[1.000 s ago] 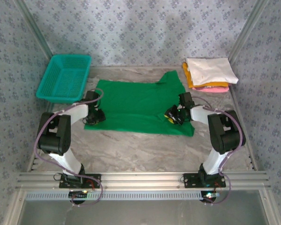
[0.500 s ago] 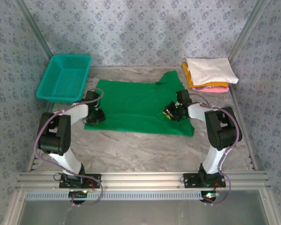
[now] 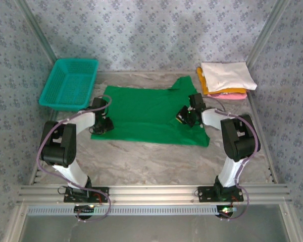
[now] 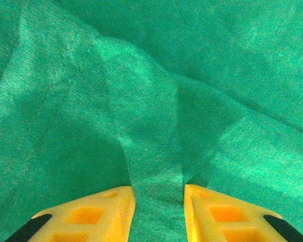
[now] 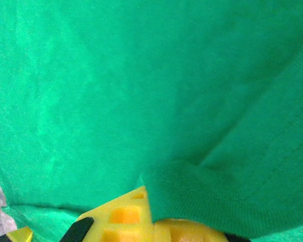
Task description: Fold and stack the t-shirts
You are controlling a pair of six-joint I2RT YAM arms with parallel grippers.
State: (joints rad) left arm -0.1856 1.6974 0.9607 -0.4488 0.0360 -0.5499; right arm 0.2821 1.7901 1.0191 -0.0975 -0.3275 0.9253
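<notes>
A bright green t-shirt (image 3: 146,113) lies spread flat on the marble table. My left gripper (image 3: 102,126) rests at the shirt's left edge. In the left wrist view its yellow fingers (image 4: 96,212) stand part open with a raised ridge of the green cloth (image 4: 156,166) between them. My right gripper (image 3: 184,117) sits on the shirt's right part, shut on a doubled-over hem of the green cloth (image 5: 217,196) that drapes over its yellow fingers (image 5: 121,214). At the back right lies a pile of folded t-shirts: white (image 3: 227,74) on top, orange-yellow (image 3: 206,83) under it, pink (image 3: 227,95) at the bottom.
A teal mesh basket (image 3: 69,83) stands at the back left, just beyond the left arm. Patterned walls close in the table on three sides. A metal rail (image 3: 151,191) runs along the near edge by the arm bases.
My right gripper has shut on the shirt's hem and shifted a little toward the back and left. The left gripper has kept its place.
</notes>
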